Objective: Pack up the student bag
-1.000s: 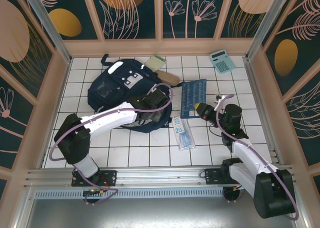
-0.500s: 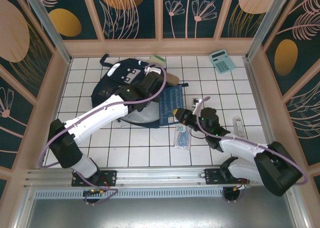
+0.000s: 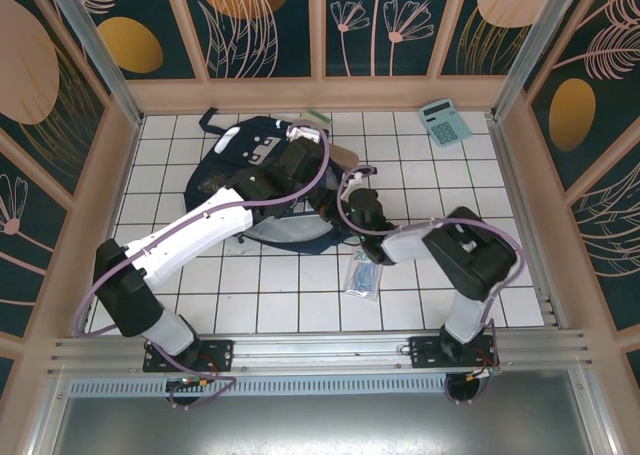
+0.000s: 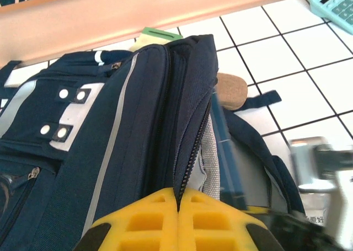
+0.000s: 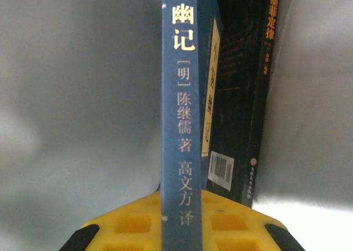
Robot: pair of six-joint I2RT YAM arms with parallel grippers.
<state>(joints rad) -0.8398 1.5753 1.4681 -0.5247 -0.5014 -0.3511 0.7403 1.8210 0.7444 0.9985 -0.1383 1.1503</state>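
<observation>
1. The student bag lies left of centre on the white tiled table, toward the far side. It is a bulky, rounded pack of navy woven fabric. It has a pale reflective stripe and white patches set with round studs.
2. The left gripper sits at the bag's far-right upper edge, seen from above at. Its yellow, waffle-ribbed fingers are pressed fully together on the rim of the bag's opening. They pinch the fabric right at the zipper, whose dark teeth run up from between them.
3. Just right of that zipper the light grey mesh lining shows, with the thin edge of a blue book standing inside the gap.
4. The right gripper is at the bag's right side, touching its open mouth. In the wrist view its yellow fingers are closed narrowly on the blue book's spine, which is smooth and printed with pale characters. Grey lining surrounds it, and a black book stands just to its right.
5. A clear plastic packet lies flat on the tiles, near of the right gripper.
6. A tan, cork-like rounded piece lies just beyond the bag's right side.
7. A pale teal calculator rests in the far right corner, well apart from the bag.
</observation>
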